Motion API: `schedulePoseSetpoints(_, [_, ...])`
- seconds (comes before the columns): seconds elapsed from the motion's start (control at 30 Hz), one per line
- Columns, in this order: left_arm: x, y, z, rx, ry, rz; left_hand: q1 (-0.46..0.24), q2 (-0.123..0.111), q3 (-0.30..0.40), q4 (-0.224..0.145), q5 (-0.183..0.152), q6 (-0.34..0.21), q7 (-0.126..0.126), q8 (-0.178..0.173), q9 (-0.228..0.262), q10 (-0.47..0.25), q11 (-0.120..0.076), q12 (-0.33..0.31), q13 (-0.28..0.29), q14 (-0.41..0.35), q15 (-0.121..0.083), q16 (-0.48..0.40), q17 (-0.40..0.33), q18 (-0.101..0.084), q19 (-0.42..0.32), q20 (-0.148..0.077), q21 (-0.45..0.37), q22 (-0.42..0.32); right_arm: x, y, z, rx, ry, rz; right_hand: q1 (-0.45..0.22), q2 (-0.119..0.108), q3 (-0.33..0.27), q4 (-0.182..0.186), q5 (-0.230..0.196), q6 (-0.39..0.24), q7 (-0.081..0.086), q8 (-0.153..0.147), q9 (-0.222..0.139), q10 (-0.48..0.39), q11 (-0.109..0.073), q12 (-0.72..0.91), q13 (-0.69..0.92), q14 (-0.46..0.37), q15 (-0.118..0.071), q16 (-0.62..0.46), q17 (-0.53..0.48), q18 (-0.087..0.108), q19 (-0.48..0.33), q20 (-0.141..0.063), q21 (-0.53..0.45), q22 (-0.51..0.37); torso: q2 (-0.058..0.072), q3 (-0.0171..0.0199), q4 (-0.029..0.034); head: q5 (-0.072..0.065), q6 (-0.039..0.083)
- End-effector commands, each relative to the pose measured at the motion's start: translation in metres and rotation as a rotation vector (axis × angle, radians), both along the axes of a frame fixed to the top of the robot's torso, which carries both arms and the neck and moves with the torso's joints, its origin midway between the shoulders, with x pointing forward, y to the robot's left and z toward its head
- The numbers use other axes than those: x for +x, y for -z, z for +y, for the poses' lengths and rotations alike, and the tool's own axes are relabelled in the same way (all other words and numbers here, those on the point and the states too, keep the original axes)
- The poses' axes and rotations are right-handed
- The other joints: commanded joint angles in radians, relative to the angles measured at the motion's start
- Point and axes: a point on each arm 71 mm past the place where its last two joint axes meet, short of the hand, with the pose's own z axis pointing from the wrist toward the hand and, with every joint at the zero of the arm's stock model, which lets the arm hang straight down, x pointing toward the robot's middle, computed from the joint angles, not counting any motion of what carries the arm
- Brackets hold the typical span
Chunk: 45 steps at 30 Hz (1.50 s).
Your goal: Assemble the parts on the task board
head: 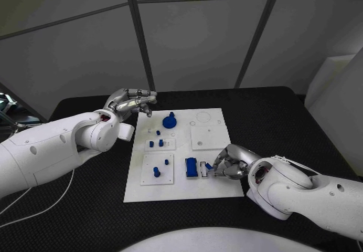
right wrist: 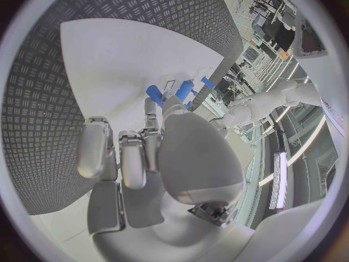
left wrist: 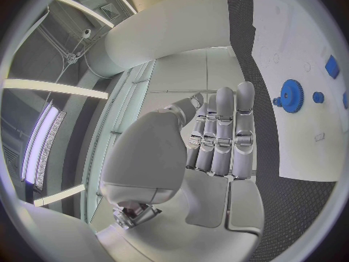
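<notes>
The white task board (head: 208, 184) lies in the middle of the table. A blue gear (head: 169, 122) stands near its far edge, small blue pegs (head: 156, 143) stand below the gear, and a blue block (head: 191, 167) stands near the front. My right hand (head: 231, 163) hovers over the board's right front and pinches a small blue part (head: 208, 166) just beside the block. The right wrist view shows that part (right wrist: 155, 92) at the fingertips (right wrist: 150, 106). My left hand (head: 132, 101) hovers off the board's far left corner, fingers curled in on nothing. The gear (left wrist: 292, 95) lies to the right of its fingers (left wrist: 218, 140).
A raised white plate (head: 205, 135) sits on the board's right half and another (head: 157, 169) with two pegs at the front left. Black table (head: 280, 121) surrounds the board. A white box (head: 333, 68) stands at the far right.
</notes>
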Motion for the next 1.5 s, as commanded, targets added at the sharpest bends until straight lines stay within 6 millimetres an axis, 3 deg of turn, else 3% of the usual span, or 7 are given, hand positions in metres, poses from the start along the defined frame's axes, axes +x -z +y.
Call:
schedulePoseSetpoints(0.03, [0.000,-0.002,-0.002,-0.008,0.010,-0.002,0.005,0.004,-0.004,0.000,0.005,-0.007,0.002,0.003,0.001,-0.005,0.000,0.003,0.001,-0.006,0.001,0.004,-0.002,0.011,-0.003,0.001,-0.007,-0.001,0.002,0.000,0.003,0.043,0.020,-0.003,-0.023,-0.011,0.007,0.006,0.014,0.012,-0.001,-0.002,0.003,0.038,-0.001,-0.006,0.119,0.104,-0.004,0.005,0.264,0.000,0.002,-0.001,0.004,0.013,0.000,0.0005,0.0014,-0.001,-0.001])
schedulePoseSetpoints(0.13, [0.000,-0.002,-0.002,-0.008,0.011,-0.002,0.005,0.004,-0.004,0.000,0.005,-0.007,0.002,0.003,0.001,-0.005,0.000,0.003,0.001,-0.006,0.001,0.004,-0.002,0.011,-0.003,0.001,-0.007,-0.001,0.003,0.000,0.006,0.051,0.023,-0.004,-0.050,-0.022,0.008,0.023,0.050,0.017,-0.002,-0.004,0.005,0.040,-0.001,-0.005,0.120,0.104,-0.003,0.005,0.264,-0.001,0.003,-0.001,0.005,0.015,0.001,0.0011,0.0009,0.002,-0.001])
schedulePoseSetpoints(0.23, [-0.001,-0.002,-0.002,-0.008,0.010,-0.001,0.005,0.004,-0.004,0.000,0.005,-0.007,0.002,0.003,0.001,-0.005,0.000,0.003,0.001,-0.006,0.001,0.004,-0.002,0.011,-0.003,0.001,-0.007,-0.001,0.005,0.002,0.009,0.047,0.018,0.005,-0.101,-0.038,-0.009,0.032,0.159,0.025,-0.001,-0.007,0.010,0.042,-0.001,-0.003,0.122,0.104,-0.003,0.005,0.264,-0.001,0.005,-0.001,0.007,0.018,0.001,0.0008,-0.0003,0.004,-0.001])
schedulePoseSetpoints(0.57, [-0.001,-0.002,-0.002,-0.008,0.013,0.000,0.005,0.004,-0.004,0.000,0.005,-0.007,0.002,0.003,0.001,-0.005,0.000,0.003,0.001,-0.006,0.001,0.004,-0.002,0.011,-0.003,0.001,-0.007,-0.001,0.008,0.010,0.015,0.006,-0.003,0.046,-0.184,-0.040,-0.055,0.035,0.244,0.045,-0.007,-0.006,0.022,0.041,-0.005,-0.009,0.119,0.104,-0.006,0.005,0.264,-0.001,0.005,-0.002,0.006,0.018,0.000,0.0005,-0.0011,0.008,-0.005])
schedulePoseSetpoints(0.93, [-0.001,-0.002,-0.002,-0.008,0.014,0.002,0.006,0.004,-0.004,-0.001,0.005,-0.009,0.002,0.005,0.001,-0.007,0.001,0.006,0.002,-0.006,0.001,0.005,-0.003,0.011,-0.003,0.001,-0.007,-0.001,0.012,0.012,0.018,-0.019,-0.004,0.038,-0.192,-0.041,-0.064,0.034,0.241,0.051,-0.009,-0.003,0.026,0.041,-0.007,-0.010,0.119,0.104,-0.007,0.005,0.264,0.000,0.004,-0.003,0.005,0.017,-0.001,0.0005,-0.0013,0.009,-0.005])
schedulePoseSetpoints(1.23, [0.000,-0.002,-0.002,-0.007,0.015,0.004,0.006,0.004,-0.004,-0.001,0.005,-0.009,0.002,0.005,0.001,-0.007,0.001,0.006,0.002,-0.006,0.001,0.005,-0.003,0.011,-0.003,0.001,-0.007,-0.001,0.010,0.011,0.022,-0.018,-0.026,0.031,-0.225,-0.044,-0.101,0.035,0.193,0.052,-0.010,-0.002,0.035,0.042,-0.008,-0.010,0.120,0.104,-0.009,0.005,0.264,0.000,0.004,-0.005,0.003,0.018,0.000,0.0013,-0.0018,0.009,-0.004])
schedulePoseSetpoints(1.5, [0.000,-0.001,-0.002,-0.007,0.014,0.005,0.006,0.004,-0.004,-0.001,0.005,-0.009,0.002,0.005,0.001,-0.007,0.001,0.006,0.002,-0.006,0.001,0.005,-0.003,0.011,-0.003,0.001,-0.007,-0.001,0.010,0.008,0.021,-0.010,-0.027,0.005,-0.283,-0.044,-0.161,0.036,0.033,0.053,-0.011,-0.002,0.048,0.042,-0.008,-0.012,0.120,0.104,-0.008,0.005,0.264,0.000,0.004,-0.005,0.002,0.018,-0.001,0.0014,-0.0017,0.010,-0.005])
